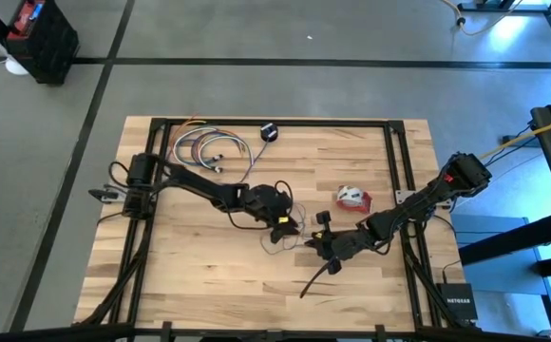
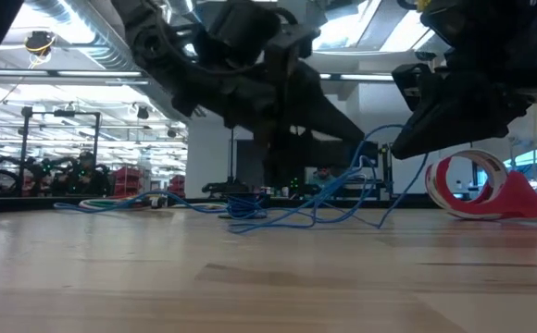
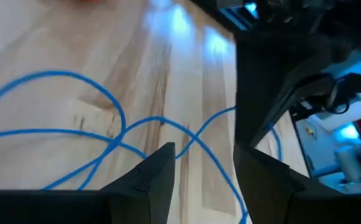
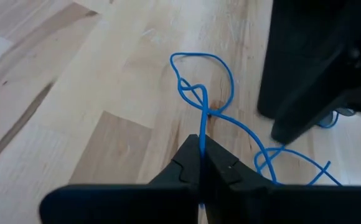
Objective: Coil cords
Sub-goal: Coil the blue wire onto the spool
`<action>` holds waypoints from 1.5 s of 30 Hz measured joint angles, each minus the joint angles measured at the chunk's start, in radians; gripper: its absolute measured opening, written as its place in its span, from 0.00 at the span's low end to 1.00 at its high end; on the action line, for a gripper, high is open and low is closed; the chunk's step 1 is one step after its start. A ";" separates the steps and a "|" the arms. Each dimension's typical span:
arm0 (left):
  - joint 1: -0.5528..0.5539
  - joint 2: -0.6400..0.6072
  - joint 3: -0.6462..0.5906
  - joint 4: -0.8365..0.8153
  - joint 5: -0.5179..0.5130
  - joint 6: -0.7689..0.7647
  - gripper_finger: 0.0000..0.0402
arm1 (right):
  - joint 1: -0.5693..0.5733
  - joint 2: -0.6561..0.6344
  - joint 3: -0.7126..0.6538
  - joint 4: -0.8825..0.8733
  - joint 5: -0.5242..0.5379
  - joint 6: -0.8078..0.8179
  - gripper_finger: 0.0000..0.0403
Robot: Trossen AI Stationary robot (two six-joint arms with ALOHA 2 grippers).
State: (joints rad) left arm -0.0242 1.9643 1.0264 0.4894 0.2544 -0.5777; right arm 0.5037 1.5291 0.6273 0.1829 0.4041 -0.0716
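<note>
Pinching one blue cord (image 4: 200,127), right hand (image 4: 200,163)

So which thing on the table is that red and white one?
Start at the right arm's claw near the middle of the wooden table. Just beyond it, toward the table's right edge, lies the red-and-white tape dispenser. It alone is red; the loose thin cord and the far cable coils are not.

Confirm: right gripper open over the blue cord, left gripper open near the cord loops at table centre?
Not quite. The right gripper is shut on the blue cord, as the right wrist view shows. The left gripper is open near the cord loops, as you said.
</note>
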 joint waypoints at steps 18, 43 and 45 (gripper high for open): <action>-0.009 0.071 0.066 -0.018 0.022 0.064 0.25 | 0.000 0.000 0.000 -0.007 0.005 -0.013 0.00; 0.081 0.018 0.066 -0.215 -0.302 0.240 0.01 | 0.276 0.000 0.417 -0.526 0.136 0.074 0.00; 0.087 0.018 0.066 -0.224 -0.311 0.242 0.01 | 0.298 0.000 0.449 -0.549 0.158 0.075 0.00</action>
State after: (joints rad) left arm 0.0630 1.9822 1.0924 0.2656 -0.0570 -0.3359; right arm 0.8013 1.5295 1.0759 -0.3664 0.5617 0.0039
